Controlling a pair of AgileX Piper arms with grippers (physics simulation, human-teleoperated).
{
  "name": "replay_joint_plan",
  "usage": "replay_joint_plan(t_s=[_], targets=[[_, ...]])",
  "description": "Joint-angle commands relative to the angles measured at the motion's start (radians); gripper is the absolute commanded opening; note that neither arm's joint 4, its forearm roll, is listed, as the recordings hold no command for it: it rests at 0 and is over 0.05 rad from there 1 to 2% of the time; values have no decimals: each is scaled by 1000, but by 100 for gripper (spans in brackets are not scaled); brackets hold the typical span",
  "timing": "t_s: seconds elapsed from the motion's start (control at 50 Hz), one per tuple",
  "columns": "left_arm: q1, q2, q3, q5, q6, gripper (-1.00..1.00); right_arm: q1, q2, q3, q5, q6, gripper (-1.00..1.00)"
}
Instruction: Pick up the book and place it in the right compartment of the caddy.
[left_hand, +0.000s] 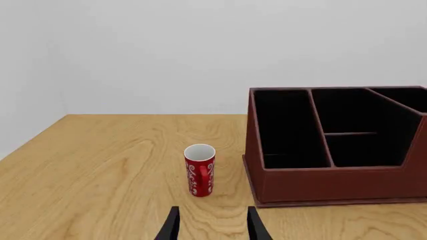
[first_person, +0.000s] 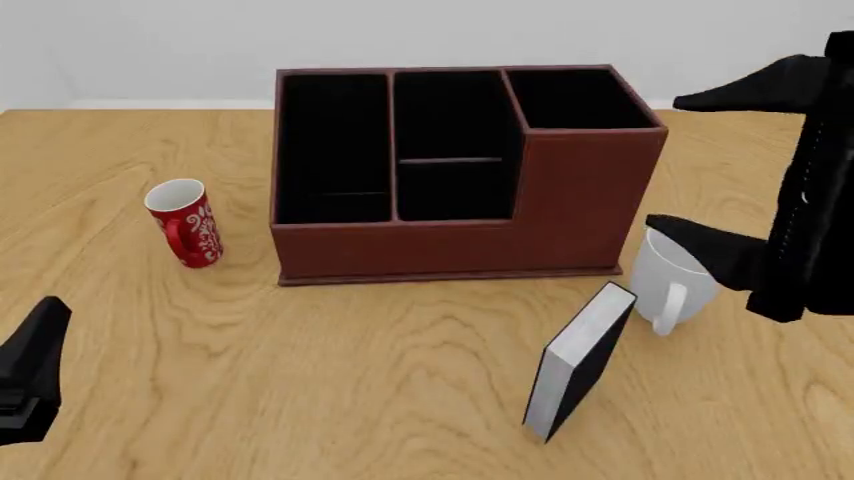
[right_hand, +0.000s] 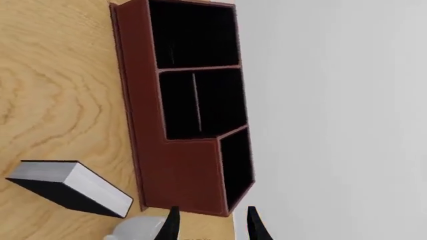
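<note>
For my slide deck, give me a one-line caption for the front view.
Black book stands on the table beside a white mug, in front of the caddy; red mug at left.

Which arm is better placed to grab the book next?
Right, probably. The book stands on the table's right side by the white mug, just below the right arm. The left gripper is far off at the left, facing the red mug.
</note>
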Motion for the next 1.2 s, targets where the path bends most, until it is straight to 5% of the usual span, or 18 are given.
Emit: replay_joint_plan(t_s=[0.02,0.14,0.28,0.32,0.48,0.62,0.68,0.84,0.94,0.98,1.08,1.14,1.2], targets=[[0,0,0,0,0,100,8,41,-6,75,-207,100],[0,0,0,0,0,100,-17,64,-34,131,-274,100],[0,0,0,0,0,100,15,102,-119,214,-289,100],[0,0,0,0,0,100,-1,97,-86,227,-351,100],[0,0,0,0,0,100,-12,125,-116,306,-384,100],[0,0,0,0,0,100,1,152,-181,409,-372,100],[0,0,0,0,0,100,10,187,-246,516,-315,100],[0,0,0,0,0,100,-68,183,-249,610,-424,100],[0,0,0,0,0,100,-68,237,-340,694,-398,100],[0,0,0,0,0,100,-86,227,-328,684,-436,100],[0,0,0,0,0,100,-76,272,-398,717,-418,100],[0,0,0,0,0,100,-20,312,-456,740,-346,100],[0,0,0,0,0,100,-25,310,-449,740,-363,100]])
